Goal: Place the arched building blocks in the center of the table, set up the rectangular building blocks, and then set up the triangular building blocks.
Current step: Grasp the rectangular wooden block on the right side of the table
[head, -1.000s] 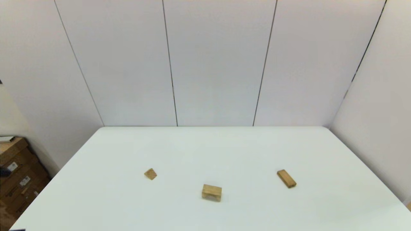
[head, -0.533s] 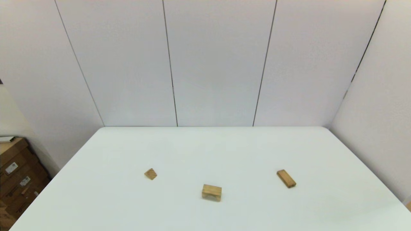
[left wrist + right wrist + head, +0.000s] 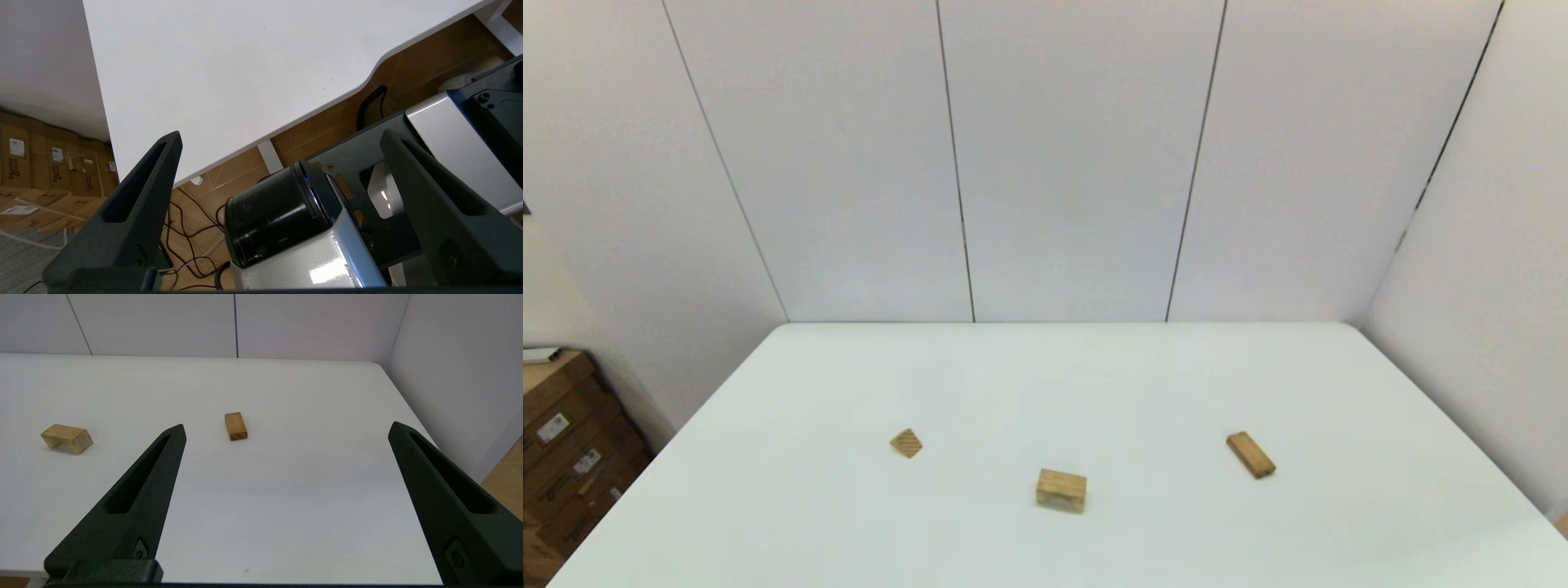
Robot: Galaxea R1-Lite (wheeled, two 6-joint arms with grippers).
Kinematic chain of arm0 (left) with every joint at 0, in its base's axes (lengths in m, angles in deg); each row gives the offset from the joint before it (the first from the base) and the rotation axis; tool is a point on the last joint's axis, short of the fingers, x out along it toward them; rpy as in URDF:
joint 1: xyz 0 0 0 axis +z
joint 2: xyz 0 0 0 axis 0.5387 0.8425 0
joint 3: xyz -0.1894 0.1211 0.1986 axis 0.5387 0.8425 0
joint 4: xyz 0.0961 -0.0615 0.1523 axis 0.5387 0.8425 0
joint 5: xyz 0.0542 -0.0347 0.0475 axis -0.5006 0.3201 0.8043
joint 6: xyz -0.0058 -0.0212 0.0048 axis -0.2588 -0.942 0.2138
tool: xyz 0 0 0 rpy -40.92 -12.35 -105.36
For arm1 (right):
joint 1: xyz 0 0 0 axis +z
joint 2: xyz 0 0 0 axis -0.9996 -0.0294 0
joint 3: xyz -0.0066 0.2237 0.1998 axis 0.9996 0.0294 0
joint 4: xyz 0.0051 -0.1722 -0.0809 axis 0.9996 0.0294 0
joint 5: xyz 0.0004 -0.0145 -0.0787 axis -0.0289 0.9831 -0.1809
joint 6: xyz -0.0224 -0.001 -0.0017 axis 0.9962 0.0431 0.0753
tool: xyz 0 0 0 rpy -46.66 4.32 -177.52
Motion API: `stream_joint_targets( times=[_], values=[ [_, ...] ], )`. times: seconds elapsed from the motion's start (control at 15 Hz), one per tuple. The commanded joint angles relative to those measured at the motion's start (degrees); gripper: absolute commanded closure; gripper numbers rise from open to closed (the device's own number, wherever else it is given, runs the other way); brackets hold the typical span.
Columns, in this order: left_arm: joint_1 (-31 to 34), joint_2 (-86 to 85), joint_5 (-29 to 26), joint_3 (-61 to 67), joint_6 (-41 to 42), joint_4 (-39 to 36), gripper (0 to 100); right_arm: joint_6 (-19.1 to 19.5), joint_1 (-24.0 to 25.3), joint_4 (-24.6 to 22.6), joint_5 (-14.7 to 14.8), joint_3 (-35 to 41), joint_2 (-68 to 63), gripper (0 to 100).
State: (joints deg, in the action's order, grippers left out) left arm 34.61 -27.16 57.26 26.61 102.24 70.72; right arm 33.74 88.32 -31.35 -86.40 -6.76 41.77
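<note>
- The left hand (image 3: 282,139) hangs off the counter's (image 3: 1045,384) near-left corner, above the floor, fingers spread and empty, aimed away from the blocks.
- The triangular block (image 3: 906,443) lies toward the left side, striped face up.
- The arched block (image 3: 1061,490) sits near the front edge's middle, cut-out down, long axis roughly along that edge.
- The rectangular plank (image 3: 1250,455) lies flat at right, long axis slanting toward the near-right corner.
- The right hand (image 3: 286,430), wide open and empty at the near-right edge, faces the plank; I judge it nearer the plank.
</note>
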Motion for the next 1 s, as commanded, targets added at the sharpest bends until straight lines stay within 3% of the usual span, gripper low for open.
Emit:
stream_joint_targets(
  times=[0.07, 0.4, 0.6, 1.0],
  values=[
    [-0.8, -4.9, 0.4, 3.2, -0.5, -0.2, 0, 0.0, 0.0, 0.0, 0.0, 0.0, 0.1, 0],
    [-1.5, -13.2, 2.1, 10.9, -2.4, -7.1, 0, 0.0, -0.1, 0.0, 0.0, 0.0, 0.1, 0],
    [-1.7, -14.3, 2.5, 17.2, -8.9, -14.6, 0, 0.0, -0.1, 0.0, 0.0, 0.1, 0.1, 0],
    [-1.7, -14.3, 5.3, 34.9, -15.4, -46.7, 0, 0.0, 0.0, 0.0, 0.0, 0.0, 0.1, 0]
  ],
)
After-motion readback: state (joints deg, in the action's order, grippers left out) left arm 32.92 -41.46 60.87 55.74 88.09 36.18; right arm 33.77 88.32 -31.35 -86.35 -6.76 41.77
